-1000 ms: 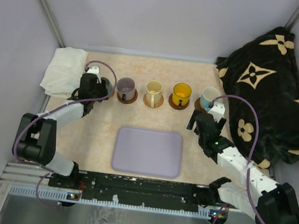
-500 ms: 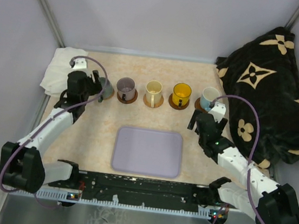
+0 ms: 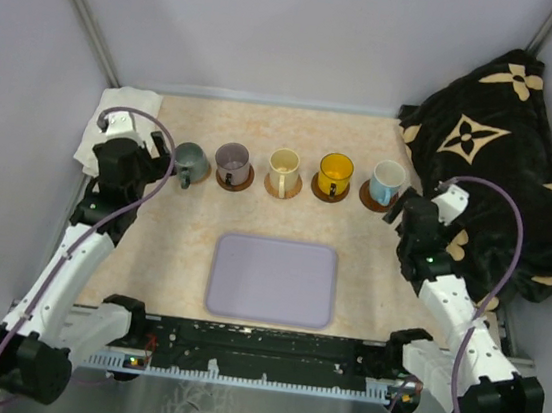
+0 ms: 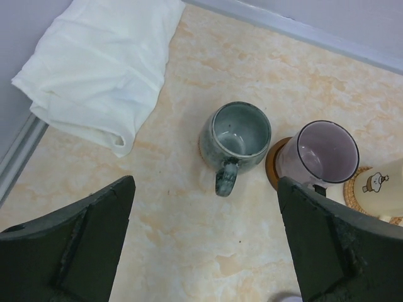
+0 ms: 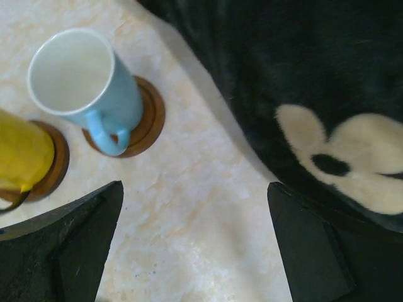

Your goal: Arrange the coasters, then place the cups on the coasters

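L gripper (image 4: 208, 248): jaws spread wide, nothing betw. them, hovering to the left of the grey-green cup (image 4: 235, 135), not touching it. That cup stands upright at the left end of the row, handle toward the arm bases; only a light-brown sliver of coaster shows under it. Just right of it the purple cup (image 4: 321, 154) sits on a brown coaster (image 4: 272, 168), then the cream cup (image 3: 282, 170) on a tan woven coaster (image 4: 352, 189). White cloth (image 4: 101, 63) lies crumpled at far left. R gripper (image 5: 192, 251): jaws likewise spread, empty, apart from the light-blue cup w/ blue handle (image 5: 82, 82), which stands on a dark coaster (image 5: 148, 123) at the right end, near the black blanket (image 5: 315, 75). Yellow cup (image 5: 22, 154) sits beside it on another coaster (image 5: 56, 165). Lavender tray (image 3: 272, 280) lies nearer the arm bases, apart from the row.
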`<action>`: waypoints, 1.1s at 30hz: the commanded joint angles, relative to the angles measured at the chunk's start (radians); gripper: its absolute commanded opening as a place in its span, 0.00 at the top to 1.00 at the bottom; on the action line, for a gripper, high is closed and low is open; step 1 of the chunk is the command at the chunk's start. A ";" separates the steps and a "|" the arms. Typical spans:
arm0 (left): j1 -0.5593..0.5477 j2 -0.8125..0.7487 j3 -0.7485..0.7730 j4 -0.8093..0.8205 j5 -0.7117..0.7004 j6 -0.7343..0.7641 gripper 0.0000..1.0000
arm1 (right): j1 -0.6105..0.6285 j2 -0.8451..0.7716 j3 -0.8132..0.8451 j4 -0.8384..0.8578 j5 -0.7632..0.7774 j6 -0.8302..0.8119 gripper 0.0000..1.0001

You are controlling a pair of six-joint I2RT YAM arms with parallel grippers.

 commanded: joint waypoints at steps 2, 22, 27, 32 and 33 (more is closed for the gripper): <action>-0.003 -0.120 0.020 -0.162 -0.065 -0.036 0.00 | -0.141 -0.093 0.061 -0.056 -0.083 0.043 0.02; -0.003 -0.164 0.105 -0.425 -0.222 -0.064 0.01 | -0.147 -0.277 0.082 -0.143 0.089 0.059 0.01; -0.003 -0.179 0.092 -0.446 -0.272 -0.122 0.00 | -0.147 -0.311 0.077 -0.174 0.150 0.099 0.01; -0.003 -0.215 0.084 -0.449 -0.273 -0.129 0.00 | -0.147 -0.342 0.049 -0.138 0.141 0.096 0.01; -0.003 -0.224 0.079 -0.445 -0.271 -0.129 0.00 | -0.148 -0.337 0.049 -0.138 0.137 0.096 0.01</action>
